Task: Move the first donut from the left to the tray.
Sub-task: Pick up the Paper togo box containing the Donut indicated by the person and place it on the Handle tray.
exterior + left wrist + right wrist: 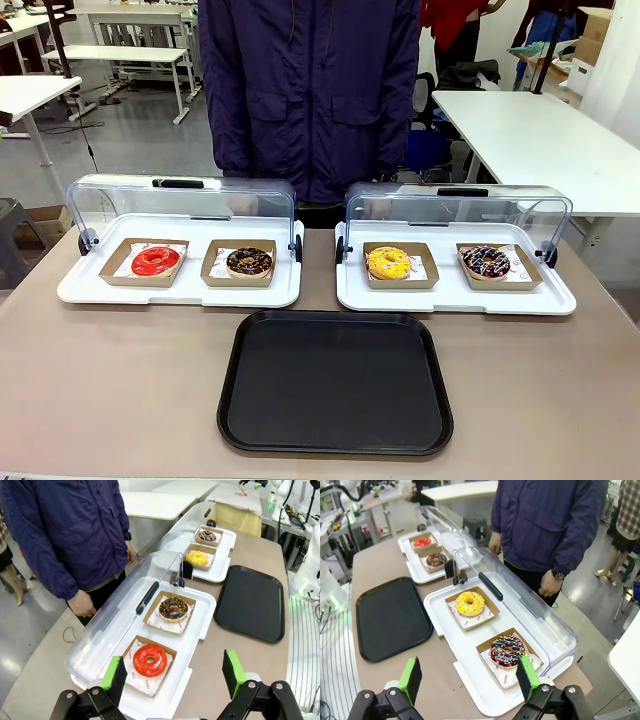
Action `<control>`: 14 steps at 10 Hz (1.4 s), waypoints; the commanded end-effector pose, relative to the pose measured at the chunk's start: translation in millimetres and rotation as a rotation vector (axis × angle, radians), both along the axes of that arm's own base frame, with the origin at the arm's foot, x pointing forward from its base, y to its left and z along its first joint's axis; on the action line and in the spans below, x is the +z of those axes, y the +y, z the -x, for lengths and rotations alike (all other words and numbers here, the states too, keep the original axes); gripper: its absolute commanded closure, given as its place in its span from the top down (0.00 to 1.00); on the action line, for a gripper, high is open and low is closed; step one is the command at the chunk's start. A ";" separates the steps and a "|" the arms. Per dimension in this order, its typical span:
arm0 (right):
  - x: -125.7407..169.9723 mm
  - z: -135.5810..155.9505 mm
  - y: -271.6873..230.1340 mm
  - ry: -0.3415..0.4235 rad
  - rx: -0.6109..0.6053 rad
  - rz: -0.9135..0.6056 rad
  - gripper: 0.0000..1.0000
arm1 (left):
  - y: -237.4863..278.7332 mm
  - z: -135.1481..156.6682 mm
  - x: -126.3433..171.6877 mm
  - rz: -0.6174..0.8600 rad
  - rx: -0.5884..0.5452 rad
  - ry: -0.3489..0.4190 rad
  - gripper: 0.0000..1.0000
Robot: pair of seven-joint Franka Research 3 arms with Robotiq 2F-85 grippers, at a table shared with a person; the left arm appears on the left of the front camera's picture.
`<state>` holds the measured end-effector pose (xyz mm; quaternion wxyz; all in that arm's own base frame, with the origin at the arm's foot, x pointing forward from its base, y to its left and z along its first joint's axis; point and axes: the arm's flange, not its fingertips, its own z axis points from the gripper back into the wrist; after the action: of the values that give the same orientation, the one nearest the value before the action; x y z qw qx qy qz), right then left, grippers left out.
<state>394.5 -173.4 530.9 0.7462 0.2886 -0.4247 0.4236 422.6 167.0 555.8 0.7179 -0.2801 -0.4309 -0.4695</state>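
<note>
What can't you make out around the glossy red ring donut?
- Print on the white paper under the glossy red ring donut: too small, left wrist view.
- White plastic display tray, near corner: behind a green pad of the left gripper, left wrist view.

Room is an open lab hall with a smooth grey floor, slightly glossy, under even light. The work surface is a tan tabletop. Behind it on the far left there's a white table on white metal legs, a lower white bench-type table further back, and a black cable on the floor. A brown cardboard box sits on the floor at left. On the right is a long white table, with another cardboard box in the top corner. Right wrist view shows a grey stool beside a white table.
</note>
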 end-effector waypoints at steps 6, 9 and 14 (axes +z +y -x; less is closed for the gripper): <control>0.2 -2.2 0.1 -0.032 0.011 -0.016 1.00 | 0.3 -0.8 0.1 0.020 -0.009 -0.012 1.00; 0.2 -2.2 0.1 -0.032 0.011 -0.016 1.00 | 0.3 -0.8 0.1 0.020 -0.009 -0.012 1.00; 0.2 -2.2 0.1 -0.032 0.011 -0.016 1.00 | 0.3 -0.8 0.1 0.020 -0.009 -0.012 1.00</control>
<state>394.5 -173.4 530.9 0.7462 0.2886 -0.4247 0.4237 422.6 167.0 555.8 0.7180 -0.2801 -0.4309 -0.4695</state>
